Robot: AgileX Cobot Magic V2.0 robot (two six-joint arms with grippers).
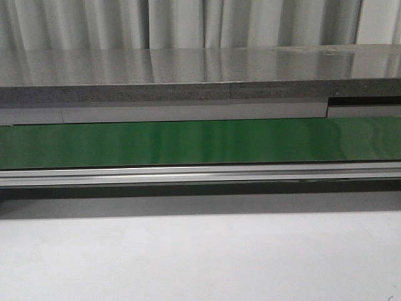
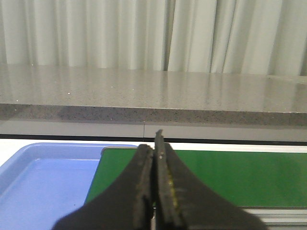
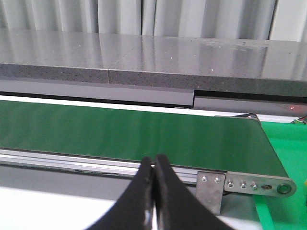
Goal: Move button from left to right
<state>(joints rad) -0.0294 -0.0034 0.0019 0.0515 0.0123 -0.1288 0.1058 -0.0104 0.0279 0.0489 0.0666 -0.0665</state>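
The button is only partly in view, at the right edge of the right wrist view. A green conveyor belt [image 1: 200, 142] runs left to right across the front view and carries nothing. My left gripper [image 2: 154, 143] is shut with nothing between its black fingers; it hangs before the belt's left end [image 2: 240, 177]. My right gripper [image 3: 154, 160] is shut and empty too, hanging in front of the belt's aluminium rail [image 3: 72, 160] near the belt's right end [image 3: 192, 139]. Neither gripper shows in the front view.
A blue tray [image 2: 43, 187] sits just off the belt's left end. A green surface [image 3: 288, 153] lies past the right end, beside a metal end bracket [image 3: 254, 184]. A grey stone shelf [image 1: 188, 75] runs behind the belt, with white curtains beyond.
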